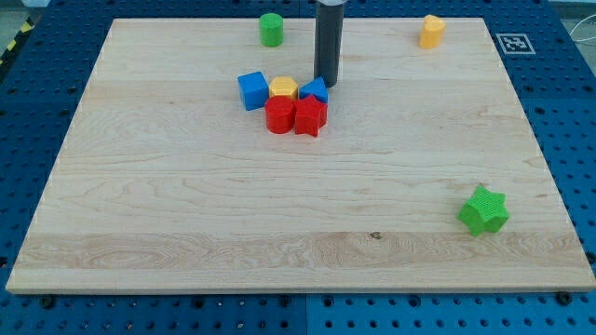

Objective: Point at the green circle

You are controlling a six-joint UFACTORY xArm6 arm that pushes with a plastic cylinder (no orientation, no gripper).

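The green circle point(271, 29), a short green cylinder, stands near the view's top edge of the wooden board point(186, 233), left of centre. My tip point(329, 85) is at the lower end of the dark rod, to the right of and below the green circle, well apart from it. The tip touches or nearly touches a small blue block point(317, 90) at the right of a cluster.
The cluster holds a blue cube point(252, 90), a yellow block point(283, 88), a red cylinder point(278, 115) and a red star-like block point(310, 116). A yellow block point(431, 31) stands at the top right. A green star point(483, 210) lies at the lower right.
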